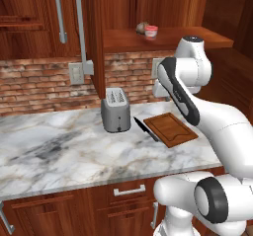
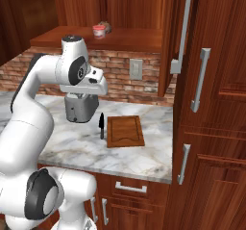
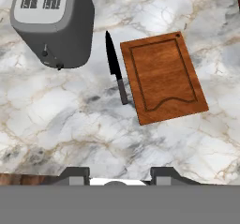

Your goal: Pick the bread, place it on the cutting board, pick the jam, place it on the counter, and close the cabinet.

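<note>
While my arm is raised above the worktop (image 1: 59, 151), my pincer (image 3: 112, 174) looks straight down on it, its 2 dark fingertips (image 3: 75, 174) standing apart with nothing between them, so it is open and empty. Below it the cutting board (image 3: 164, 78) lies flat and bare on the marble, its grooved rim plain to see. Just beside the board's left edge lies a knife (image 3: 115, 66) with a black blade and grey handle, running roughly parallel to the board; whether the handle touches the board I cannot tell. A grey toaster (image 3: 54, 21) with 2 slots stands on the far side of the knife, near the brick backsplash (image 1: 39, 84). Up on the open cabinet (image 1: 94, 37) shelf (image 1: 168, 40), well above the worktop, the bread (image 1: 142, 28) and the jam (image 1: 151, 31) sit side by side, the jam's pinkish-red lid uppermost, the bun close against it and partly hidden behind it from the right base camera. The cabinet's door stands swung out toward me, its long silver bar handle (image 1: 81, 27) running vertically down its edge.
</note>
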